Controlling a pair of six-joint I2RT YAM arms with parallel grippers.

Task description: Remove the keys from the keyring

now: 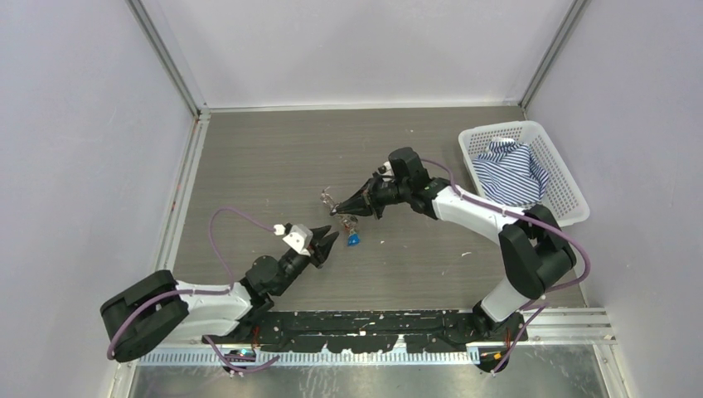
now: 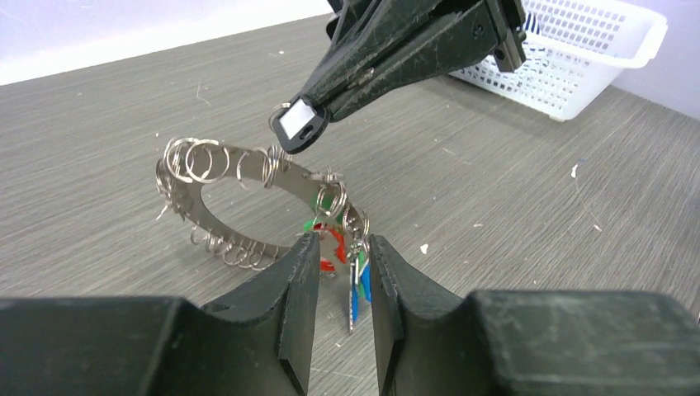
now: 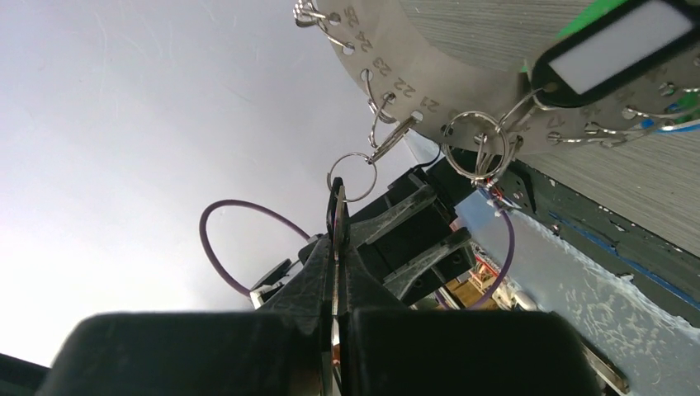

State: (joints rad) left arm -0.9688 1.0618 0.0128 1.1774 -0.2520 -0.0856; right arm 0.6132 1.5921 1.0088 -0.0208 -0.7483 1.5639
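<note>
Across the grey table [image 1: 265,149], with a white basket [image 1: 502,127] in its far right corner, both arms point toward the middle. The right gripper [image 1: 336,207] is clamped shut on a thin dark piece [image 3: 337,216], seen edge-on, that hooks by a small loop onto the keyring [image 2: 248,167]. That grip holds the keyring tilted, one side raised and the other low by the table. The piece is a tag with a white label, not itself a key. The left gripper [image 2: 342,243], closer to the near edge, has its jaws partly apart and holds nothing. The keys [image 2: 337,247], a cluster with green, red and blue heads, hang from the keyring's near side, straight ahead of the left gripper and just beyond its tips, in line with the gap. Their long axis runs down toward the table, along the upright finger faces, not across them. The left arm is the nearer and the only free one, so a short advance should bring the cluster between its jaws
</note>
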